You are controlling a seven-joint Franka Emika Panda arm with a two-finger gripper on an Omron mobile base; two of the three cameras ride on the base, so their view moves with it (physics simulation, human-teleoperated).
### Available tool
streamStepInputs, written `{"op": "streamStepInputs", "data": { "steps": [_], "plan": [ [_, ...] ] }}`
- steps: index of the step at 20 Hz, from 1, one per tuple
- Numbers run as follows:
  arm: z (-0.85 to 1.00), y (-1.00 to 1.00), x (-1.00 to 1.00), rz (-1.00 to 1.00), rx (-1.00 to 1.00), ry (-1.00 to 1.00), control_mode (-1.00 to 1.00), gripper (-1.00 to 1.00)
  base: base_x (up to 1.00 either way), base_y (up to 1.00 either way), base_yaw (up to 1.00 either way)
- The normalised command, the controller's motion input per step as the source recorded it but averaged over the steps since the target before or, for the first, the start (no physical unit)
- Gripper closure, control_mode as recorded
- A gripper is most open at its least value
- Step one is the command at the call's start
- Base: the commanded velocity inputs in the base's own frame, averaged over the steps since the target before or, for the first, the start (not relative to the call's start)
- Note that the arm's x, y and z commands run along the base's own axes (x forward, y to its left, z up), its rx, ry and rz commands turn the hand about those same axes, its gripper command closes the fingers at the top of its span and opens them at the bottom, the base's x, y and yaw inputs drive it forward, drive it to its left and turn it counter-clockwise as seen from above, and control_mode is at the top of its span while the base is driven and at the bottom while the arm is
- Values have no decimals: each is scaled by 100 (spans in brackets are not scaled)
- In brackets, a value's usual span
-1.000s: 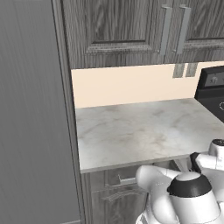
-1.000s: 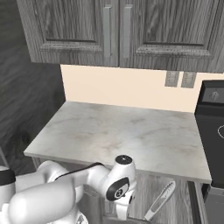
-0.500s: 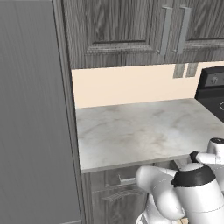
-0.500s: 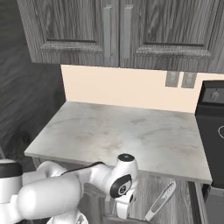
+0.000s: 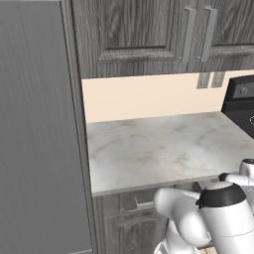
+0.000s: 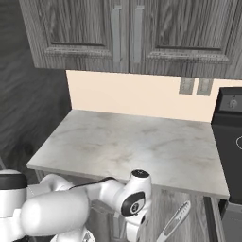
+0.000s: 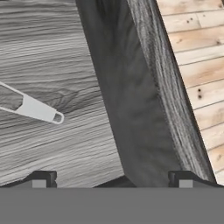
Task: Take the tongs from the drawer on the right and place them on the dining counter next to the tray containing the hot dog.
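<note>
Gripper (image 7: 109,177) above, beside tongs (image 7: 33,107)

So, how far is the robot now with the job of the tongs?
Done: the drawer is open, and the tongs lie inside it. In hand: the gripper hangs low over the drawer's front wall, fingers spread, with the joined end of the tongs off to one side; nothing is held yet. Left: line up over the tongs, grasp them, lift them out and carry them to the dining counter, beside the tray.
</note>
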Motion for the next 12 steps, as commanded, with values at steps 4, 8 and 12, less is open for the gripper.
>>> {"op": "streamStepInputs", "data": {
  "steps": [4, 8, 12],
  "plan": [
    [-17, -11, -39, 0, 0, 0, -100, -100, 0, 0, 0],
    [-16, -13, -45, 0, 0, 0, -100, -100, 0, 0, 0],
    [-15, -14, -52, 0, 0, 0, -100, -100, 0, 0, 0]
  ]
}}
